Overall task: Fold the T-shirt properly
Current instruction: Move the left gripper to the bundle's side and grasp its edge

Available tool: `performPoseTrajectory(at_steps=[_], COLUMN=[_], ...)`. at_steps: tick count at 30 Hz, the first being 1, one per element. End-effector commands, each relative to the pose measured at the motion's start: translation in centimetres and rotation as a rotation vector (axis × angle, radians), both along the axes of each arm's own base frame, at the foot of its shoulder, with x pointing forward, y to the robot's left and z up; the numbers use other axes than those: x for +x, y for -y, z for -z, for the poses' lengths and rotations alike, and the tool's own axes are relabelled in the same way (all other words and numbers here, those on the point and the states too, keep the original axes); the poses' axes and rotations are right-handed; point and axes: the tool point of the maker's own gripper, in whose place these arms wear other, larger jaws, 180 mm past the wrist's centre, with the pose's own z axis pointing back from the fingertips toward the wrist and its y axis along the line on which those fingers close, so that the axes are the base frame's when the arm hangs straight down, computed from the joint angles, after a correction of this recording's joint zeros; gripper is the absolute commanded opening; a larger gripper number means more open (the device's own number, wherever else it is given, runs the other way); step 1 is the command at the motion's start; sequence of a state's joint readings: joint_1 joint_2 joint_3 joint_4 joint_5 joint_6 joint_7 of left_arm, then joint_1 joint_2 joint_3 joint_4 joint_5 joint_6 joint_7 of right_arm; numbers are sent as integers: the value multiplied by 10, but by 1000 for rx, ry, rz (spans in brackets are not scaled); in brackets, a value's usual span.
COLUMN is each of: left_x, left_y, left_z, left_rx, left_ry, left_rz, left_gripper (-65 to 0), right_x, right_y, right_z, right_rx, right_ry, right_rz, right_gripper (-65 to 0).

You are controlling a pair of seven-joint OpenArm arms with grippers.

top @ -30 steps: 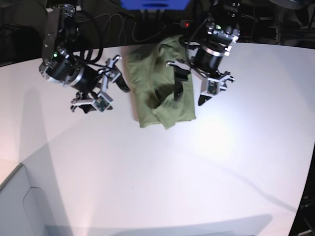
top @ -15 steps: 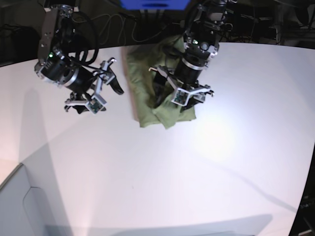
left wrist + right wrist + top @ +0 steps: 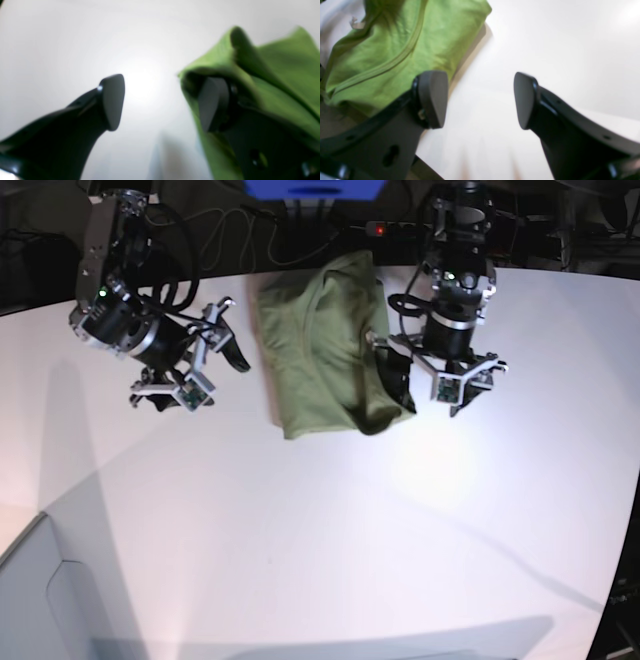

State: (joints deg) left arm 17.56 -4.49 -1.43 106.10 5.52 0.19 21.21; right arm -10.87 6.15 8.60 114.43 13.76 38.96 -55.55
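The green T-shirt (image 3: 320, 345) lies partly folded into a tall block at the back middle of the white table (image 3: 330, 530). My left gripper (image 3: 432, 383) is open at the shirt's right lower edge. In the left wrist view its right finger (image 3: 211, 102) sits tucked inside a fold of the shirt (image 3: 280, 75), and its left finger (image 3: 112, 100) is over bare table. My right gripper (image 3: 197, 372) is open and empty, left of the shirt and apart from it. The right wrist view shows the shirt (image 3: 395, 47) beyond my right gripper's (image 3: 480, 100) left finger.
Cables and a blue box (image 3: 312, 188) lie behind the table's back edge. A grey surface (image 3: 40, 600) shows at the front left corner. A small white label (image 3: 357, 23) sticks out of the shirt.
My left gripper has moved right, from over the shirt's lower right part to its right edge. The fold there now lies flatter. My right arm has hardly moved.
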Motion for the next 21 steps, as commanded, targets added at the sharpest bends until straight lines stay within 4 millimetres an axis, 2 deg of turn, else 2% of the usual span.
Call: performPoseTrajectory(at_steps=[1,4,7,15,18,21], left_x=[5,1,-5,-29,-35,-36], left_y=[-7,-32,-43,-33,-29,-12], left_z=[-12,-12,-11,-18,-13,-9], left_rx=[-18,-76,-153,-238,-245,-267], left_ry=[47,43,39,24,3,-13], left_rz=[-26,-103,-145,-139,-139,-97], left_gripper=[-212,-209,-208,-208,-208,-208], right_x=[3,3,2,-6,-17,-23], right_y=[-5,-6,-7,-8,-20,-31], right_z=[-10,-10,-9,-4,0,2], right_rx=[22,24,25,27,37,48], right_ry=[38,38,36,12,-11,-20], right_rz=[-26,-27,-26,-29,-64,-101], right_gripper=[-251,-251,-251,-250,-250,-249])
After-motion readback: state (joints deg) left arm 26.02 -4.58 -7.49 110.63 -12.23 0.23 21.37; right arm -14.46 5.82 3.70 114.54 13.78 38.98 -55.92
